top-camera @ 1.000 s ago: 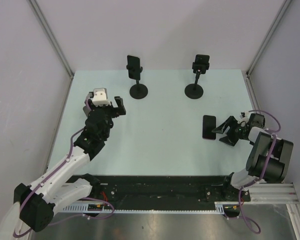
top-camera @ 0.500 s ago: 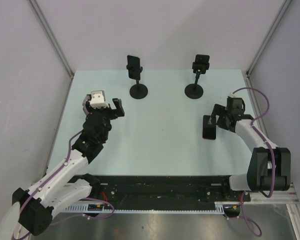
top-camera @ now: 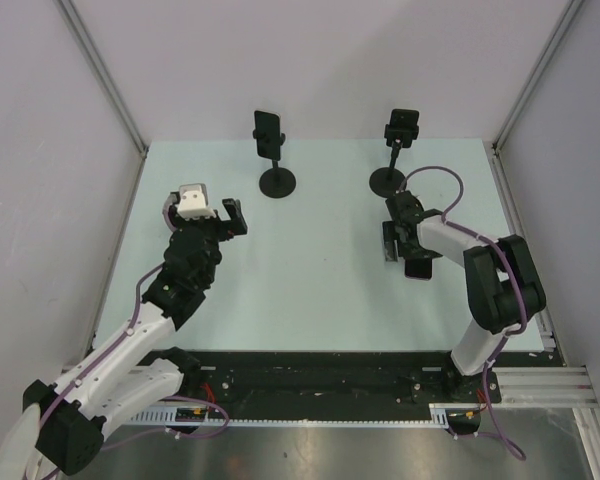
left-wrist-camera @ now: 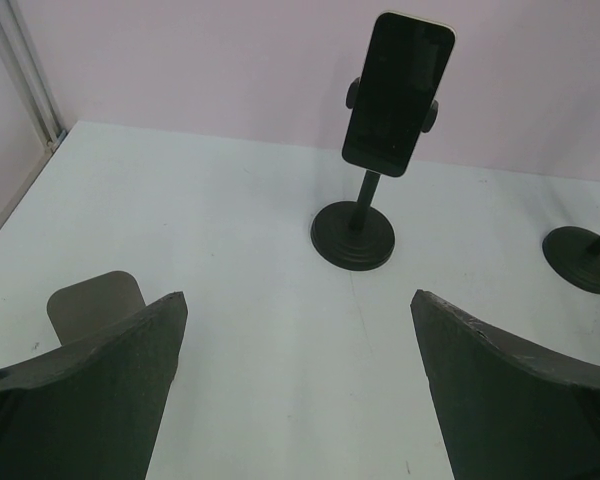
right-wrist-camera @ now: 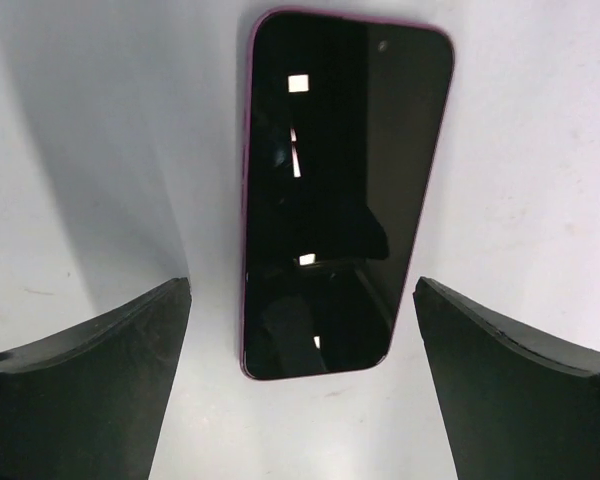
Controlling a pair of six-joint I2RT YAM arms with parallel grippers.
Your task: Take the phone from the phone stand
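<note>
- A pale table (top-camera: pixel 310 270) boxed in by lilac walls (top-camera: pixel 330 60) carries two stands along its far edge, and both arms reach in from the near edge.
- The right gripper (right-wrist-camera: pixel 300 290) is still low but no longer by the right edge, as it was a second ago. The arm now arches over, and the gripper points down above the loose phone (right-wrist-camera: pixel 340 190) with its fingers spread wide on either side, gripping nothing.
- The loose phone lies flat and screen up toward the right edge, nearer than the right stand (top-camera: pixel 398 150), whose clamp looks empty. It has barely shifted over the last second, so the release appears to be finished.
- The left gripper (left-wrist-camera: pixel 300 310) has crept only slightly toward the near edge. Its fingers stand wide apart, holding nothing, and face the left stand (left-wrist-camera: pixel 353 235).
- The mounted phone (left-wrist-camera: pixel 398 92) stands upright in that stand's clamp, left of centre at the far edge and well apart from the left fingers.
- For the task, one phone seems to be off its stand already. The mounted phone is what remains, and the left arm looks lined up to approach it.
</note>
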